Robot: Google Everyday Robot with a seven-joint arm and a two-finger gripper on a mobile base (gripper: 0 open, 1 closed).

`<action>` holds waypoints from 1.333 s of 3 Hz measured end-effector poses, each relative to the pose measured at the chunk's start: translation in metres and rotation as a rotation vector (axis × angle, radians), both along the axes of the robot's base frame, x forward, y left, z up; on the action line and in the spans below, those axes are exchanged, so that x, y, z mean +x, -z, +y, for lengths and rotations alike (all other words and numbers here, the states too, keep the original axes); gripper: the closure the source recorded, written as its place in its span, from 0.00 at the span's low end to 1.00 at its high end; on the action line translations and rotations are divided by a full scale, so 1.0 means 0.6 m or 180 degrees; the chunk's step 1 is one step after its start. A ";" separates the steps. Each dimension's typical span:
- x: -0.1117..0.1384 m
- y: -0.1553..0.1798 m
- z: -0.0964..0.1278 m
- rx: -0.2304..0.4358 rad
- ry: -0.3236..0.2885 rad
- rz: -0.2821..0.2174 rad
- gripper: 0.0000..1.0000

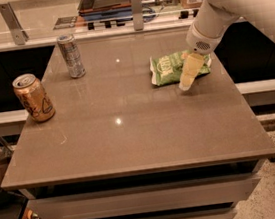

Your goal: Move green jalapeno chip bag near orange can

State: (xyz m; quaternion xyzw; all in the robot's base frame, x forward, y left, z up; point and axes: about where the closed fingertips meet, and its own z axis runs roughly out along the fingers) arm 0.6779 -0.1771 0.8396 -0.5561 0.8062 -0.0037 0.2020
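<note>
Desk: Progress on the bag move?

Op: Camera view, the only one I have. Taking the table (132, 147) as the dial: green jalapeno chip bag (166, 70) lies flat at about 2 o'clock, near the right edge. Orange can (34, 97) stands upright at about 9 o'clock, close to the left edge. They are well apart, with nearly the whole tabletop between them. By my reading the move itself is not done.

Desk: Gripper?

Op: Gripper (186, 81) hangs from the white arm (224, 4), which comes in from 1 o'clock. It is over the bag's right end, tip pointing down at the middle of the near edge. It is holding nothing, but wide or narrow, I cannot tell; it reads as one pale shape. Whether it touches the bag I cannot tell either. The bag looks to be resting on the table, not lifted.

Desk: What's left?

Op: As I judge it, nearly all: secure the bag, take it across toward 9 o'clock, and set it down just beside the orange can. One note: a taller silver can (71, 56) stands at about 11 o'clock. It is off the straight line, but I'd keep the path low on the dial and stop short of knocking the orange can.
</note>
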 end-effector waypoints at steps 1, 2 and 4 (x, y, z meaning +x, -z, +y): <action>0.001 0.002 0.001 -0.0017 0.0000 0.0005 0.00; 0.001 0.006 0.002 -0.0017 -0.0005 0.0017 0.18; 0.001 0.014 0.006 -0.0019 -0.0017 0.0041 0.64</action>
